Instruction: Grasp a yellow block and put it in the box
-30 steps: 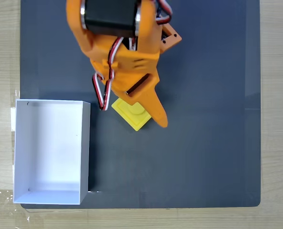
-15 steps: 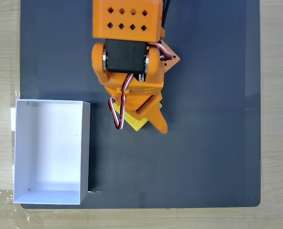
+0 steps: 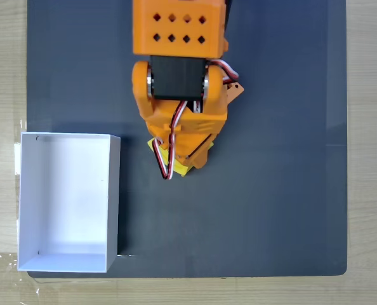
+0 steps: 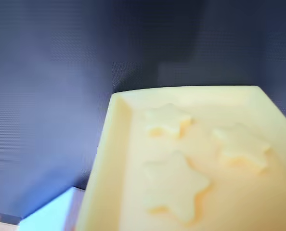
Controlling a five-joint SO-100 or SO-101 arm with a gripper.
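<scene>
Dark grey matting [image 3: 277,203] covers a pale wooden table [image 3: 4,76], seen from directly above in the fixed view. At the left side of the mat sits the box [image 3: 114,190], white, open-topped and with nothing inside it. Just right of the box's far corner, an orange robot arm [image 3: 179,63] reaches down from the far edge of the picture. A second ago its wrist was tipped so that the yellow block lay in plain sight between an orange finger and a loop of red, white and black wires [image 3: 167,155]; since then the arm has dropped over the block. Now the yellow block [image 3: 181,169] shows as a corner and a thin edge peeking out beneath the gripper [image 3: 190,160], near the box but apart from it. In the wrist view the yellow block [image 4: 191,173] looms very close, slightly blurred, with three raised star shapes inside a raised rim, and the dark mat lies behind it. A pale blue-white sliver [image 4: 46,214] sits at the lower left of that view. The jaws are already pressed onto the block. Judging by this descent, the grasp looks just begun, and the carry left to the box is not yet done.
</scene>
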